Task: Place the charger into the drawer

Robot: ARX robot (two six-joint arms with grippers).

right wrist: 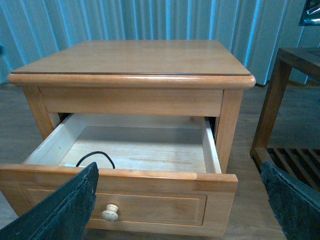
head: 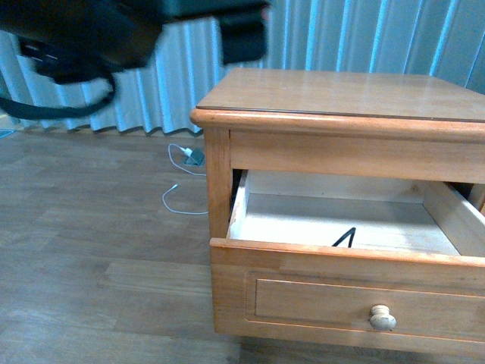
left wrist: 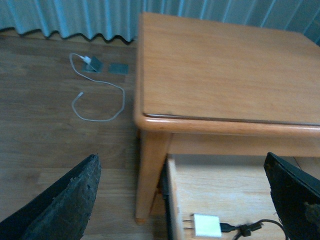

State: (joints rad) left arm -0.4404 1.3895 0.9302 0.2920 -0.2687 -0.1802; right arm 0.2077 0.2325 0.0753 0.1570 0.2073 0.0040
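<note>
Inspecting the drawer (head: 318, 262), you will find it pulled open with the charger (left wrist: 206, 225) lying flat inside at its front-left corner. The prongs point toward the left side wall, the long axis runs along the front panel, and the black cable (right wrist: 94, 153) trails toward the middle. The left end effector (left wrist: 180, 160) hangs above that corner, fingers apart and empty, and is the nearer of the two. The right end effector (right wrist: 179, 167), likewise spread, faces the drawer front above the knob (right wrist: 110, 212). Placement appears complete. Nothing obstructs the drawer front. A white-cabled charger (left wrist: 93, 65) lies on the floor, well left of the drawer.
</note>
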